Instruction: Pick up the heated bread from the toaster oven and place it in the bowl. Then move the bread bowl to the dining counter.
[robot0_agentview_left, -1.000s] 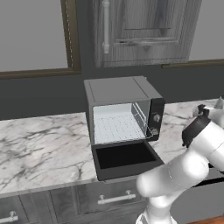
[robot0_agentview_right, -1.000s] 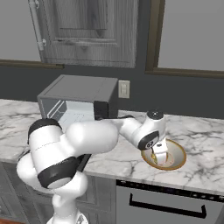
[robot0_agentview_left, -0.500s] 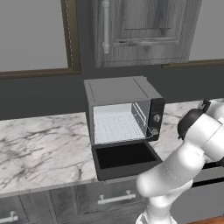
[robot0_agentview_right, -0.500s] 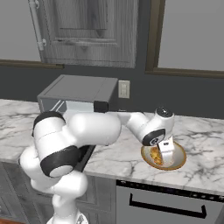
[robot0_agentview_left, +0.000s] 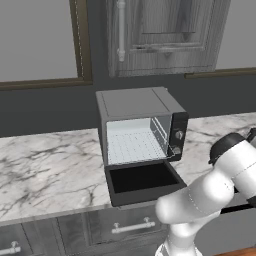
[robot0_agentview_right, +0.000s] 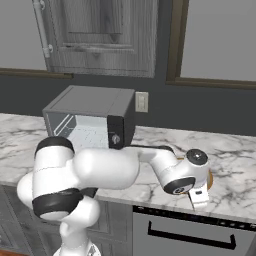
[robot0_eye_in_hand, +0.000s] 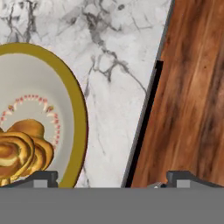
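The heated bread (robot0_eye_in_hand: 22, 149), a golden lumpy roll, lies in the bowl (robot0_eye_in_hand: 78, 109), a tan dish with a golden-brown rim, at the left of the hand view. My gripper (robot0_eye_in_hand: 111, 179) is open and holds nothing. One fingertip (robot0_eye_in_hand: 41, 177) is beside the bread and the other is out past the counter's edge. From the right base view, the gripper (robot0_agentview_right: 199, 199) hangs at the counter's front edge and covers most of the bowl (robot0_agentview_right: 210, 179). The toaster oven (robot0_agentview_left: 140, 132) stands to the left with its black door down and its rack bare. The dining counter is out of view.
The marble counter (robot0_eye_in_hand: 113, 65) ends just right of the bowl, with wood floor (robot0_eye_in_hand: 192, 87) beyond and below it. A dishwasher front with a black handle (robot0_agentview_right: 190, 235) sits under the counter. Wall cabinets (robot0_agentview_right: 100, 35) hang above the toaster oven (robot0_agentview_right: 90, 117).
The jaws have opened wide and let go of the bread, which now rests in the bowl. The hand has shifted towards the counter's front edge, covering the bowl in the right base view.
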